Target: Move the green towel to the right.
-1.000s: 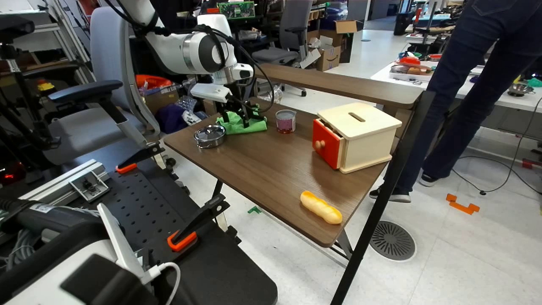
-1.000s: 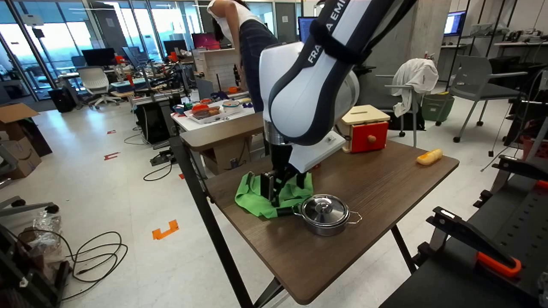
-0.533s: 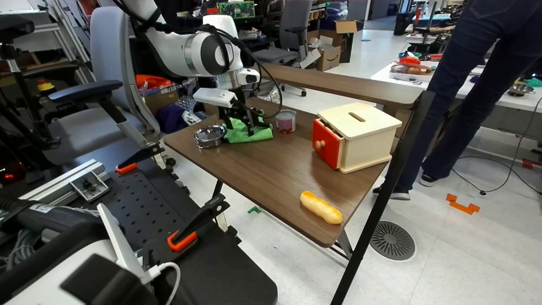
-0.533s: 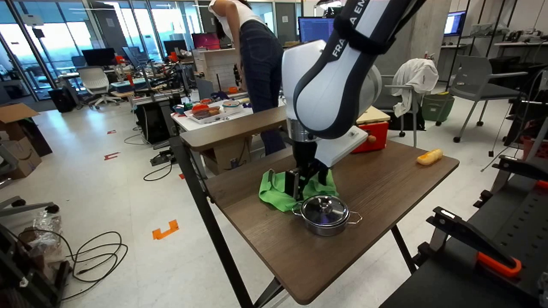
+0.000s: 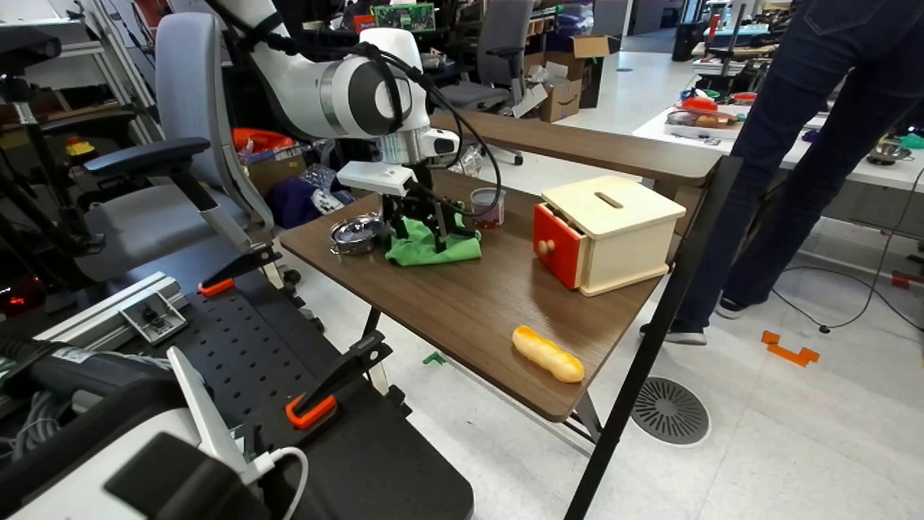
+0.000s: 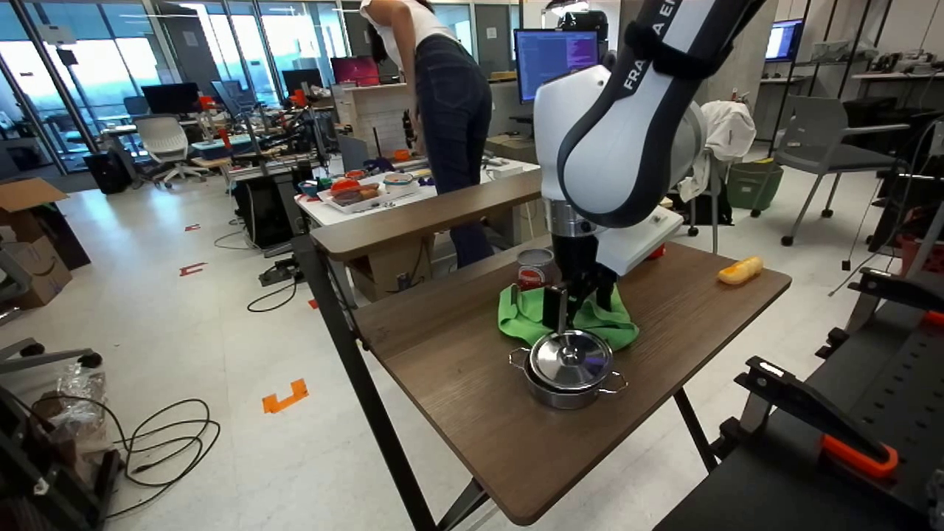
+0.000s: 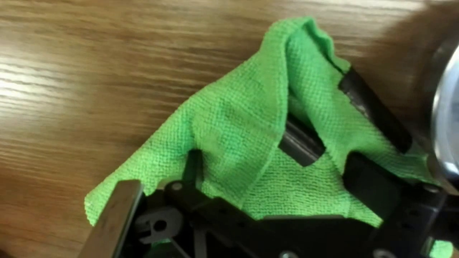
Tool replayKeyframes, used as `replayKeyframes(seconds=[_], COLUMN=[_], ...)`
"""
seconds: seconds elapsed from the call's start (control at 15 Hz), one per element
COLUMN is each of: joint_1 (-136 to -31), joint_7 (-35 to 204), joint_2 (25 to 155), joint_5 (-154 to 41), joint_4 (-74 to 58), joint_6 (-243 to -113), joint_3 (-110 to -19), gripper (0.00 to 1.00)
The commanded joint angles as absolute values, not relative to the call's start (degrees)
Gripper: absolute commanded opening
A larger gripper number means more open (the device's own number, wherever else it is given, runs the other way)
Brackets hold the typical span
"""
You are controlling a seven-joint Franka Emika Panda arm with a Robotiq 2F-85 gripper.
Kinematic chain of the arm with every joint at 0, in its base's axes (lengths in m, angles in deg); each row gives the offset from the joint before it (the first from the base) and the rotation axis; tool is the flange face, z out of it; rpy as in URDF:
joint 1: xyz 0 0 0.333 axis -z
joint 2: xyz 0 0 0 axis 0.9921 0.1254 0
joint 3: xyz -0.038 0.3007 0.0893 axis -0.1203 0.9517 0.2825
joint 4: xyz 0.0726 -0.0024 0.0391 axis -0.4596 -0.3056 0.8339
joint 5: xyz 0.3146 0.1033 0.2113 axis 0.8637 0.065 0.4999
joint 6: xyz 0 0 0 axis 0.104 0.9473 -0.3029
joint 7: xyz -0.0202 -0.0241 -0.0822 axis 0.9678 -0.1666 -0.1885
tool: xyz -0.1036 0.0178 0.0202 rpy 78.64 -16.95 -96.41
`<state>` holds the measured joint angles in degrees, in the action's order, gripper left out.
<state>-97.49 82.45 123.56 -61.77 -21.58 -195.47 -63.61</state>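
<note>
“Green towel [image 7: 244, 143], bunched on the wooden surface [image 6: 472, 413], with a steel pot [image 6: 569, 369] just beside it. Which way does it lie from the fingers [image 7: 373, 186]?”

“Directly below, and in the gap between them. In the wrist view they stand wide apart, tips down at the towel, the right-hand tip close to the pot. I see nothing pinched.”

“And how does the towel run?”

“A raised fold slants from the top of the wrist view down into that gap, crossing the line from fingertip to fingertip. In both exterior views the towel's longer stretch lies roughly across the picture. A dark rod [image 7: 302, 143] peeks from the fold; what it belongs to, I can't tell.”

“So what does the next move turn on?”

“That gap, I'd say. Closing should catch the fold, perhaps the rod too; pressing down and dragging might also do. If right means the picture's right, the way leads toward the bread [image 6: 740, 270]. The fingertip nearest the pot could nudge it.”
</note>
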Motion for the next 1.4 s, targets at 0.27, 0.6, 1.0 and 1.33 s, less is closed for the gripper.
replayKeyframes(seconds=[0.27,0.6,1.0,1.33], joint_1=[-96.0,-95.2,-94.3,-93.8], joint_7=[82.7,82.9,83.6,83.6], joint_2=[119.7,118.7,115.9,112.9], joint_5=[-63.6,-63.4,-63.2,-62.9], joint_4=[-28.3,-29.9,-30.9,-31.4], joint_6=[-195.9,-196.2,-195.9,-195.5], joint_3=[-67.2,-67.5,-67.1,-66.9], gripper=[1.00,1.00,1.00,1.00])
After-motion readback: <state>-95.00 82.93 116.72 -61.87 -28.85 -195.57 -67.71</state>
